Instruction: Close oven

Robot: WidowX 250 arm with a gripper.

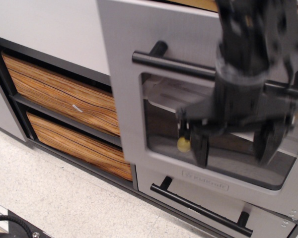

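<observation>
The oven's brushed-grey door (124,99) stands upright against the oven front. Its black bar handle (174,63) runs across the top of the clear window (164,124). Through the window I see the pale grey ribbed tray (161,96) and a small yellow object (184,144) inside. My gripper (232,146) hangs in front of the window, just below the handle. Its two fingers (199,148) are spread apart and hold nothing. The black wrist body covers the right part of the handle and door.
Two wood-grain drawers (64,94) (79,146) sit left of the oven. A narrow grey drawer with a smaller black handle (198,208) lies under the door. The speckled floor (49,198) spreads at the lower left. A black cable shows at the bottom left corner.
</observation>
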